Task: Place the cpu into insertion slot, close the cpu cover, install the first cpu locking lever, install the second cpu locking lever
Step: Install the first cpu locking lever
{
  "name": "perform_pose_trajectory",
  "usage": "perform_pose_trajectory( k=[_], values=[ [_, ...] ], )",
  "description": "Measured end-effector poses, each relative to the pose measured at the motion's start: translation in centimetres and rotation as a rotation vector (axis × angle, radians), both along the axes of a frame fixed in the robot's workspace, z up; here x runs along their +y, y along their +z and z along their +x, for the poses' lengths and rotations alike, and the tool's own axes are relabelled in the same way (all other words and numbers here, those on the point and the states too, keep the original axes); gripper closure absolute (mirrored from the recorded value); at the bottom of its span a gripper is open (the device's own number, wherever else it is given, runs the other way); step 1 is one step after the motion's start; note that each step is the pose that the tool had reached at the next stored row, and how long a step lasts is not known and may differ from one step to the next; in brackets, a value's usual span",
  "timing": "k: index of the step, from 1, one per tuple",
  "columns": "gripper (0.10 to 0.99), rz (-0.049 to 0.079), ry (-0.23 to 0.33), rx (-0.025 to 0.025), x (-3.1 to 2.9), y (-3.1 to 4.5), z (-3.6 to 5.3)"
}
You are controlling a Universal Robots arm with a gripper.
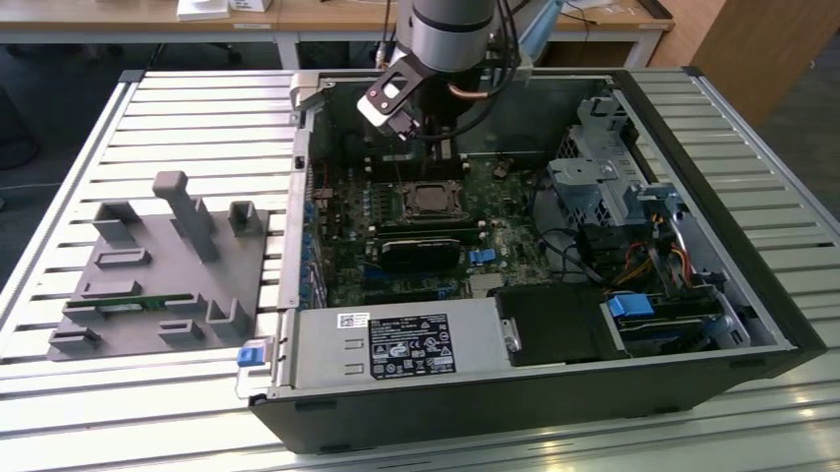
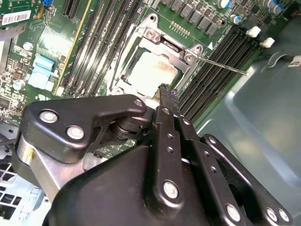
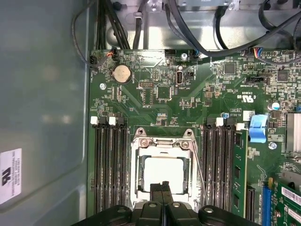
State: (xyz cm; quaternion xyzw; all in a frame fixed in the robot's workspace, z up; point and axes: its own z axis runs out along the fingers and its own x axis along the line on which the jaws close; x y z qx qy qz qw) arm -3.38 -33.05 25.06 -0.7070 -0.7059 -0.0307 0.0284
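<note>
The cpu [image 3: 163, 173] lies flat in the insertion slot [image 1: 427, 202], its pale tan face showing through the window of the silvery cpu cover [image 3: 162, 143], which lies down over it. My gripper [image 3: 162, 187] hangs just above the socket's edge, fingers pressed together with nothing between them. In the second wrist view the fingertips [image 2: 164, 92] sit at the rim of the cpu [image 2: 153, 70]. A thin wire locking lever [image 3: 200, 172] slants along one side of the socket and sticks out over the memory slots [image 2: 221, 66]. Another wire lever [image 2: 117, 61] curves along the opposite side.
The green motherboard [image 1: 393, 256] sits inside an open black computer case [image 1: 552, 393] on a slatted table. Long black memory slots [image 3: 110, 165] flank the socket. Cables and a drive cage [image 1: 604, 187] crowd the exterior view's right. A grey fixture block [image 1: 157, 275] stands at its left.
</note>
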Motion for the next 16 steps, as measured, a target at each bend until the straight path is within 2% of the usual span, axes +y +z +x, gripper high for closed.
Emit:
perform_pose_trajectory(
  k=[7, 13, 16],
  values=[
    [0.98, 0.0, 0.0, 0.0, 0.0, 0.88, 0.0],
    [0.98, -0.001, 0.0, -0.0001, 0.0, 1.91, 0.0],
    [0.98, -0.001, 0.037, -0.0004, 0.0, 1.91, -0.01]
  ],
)
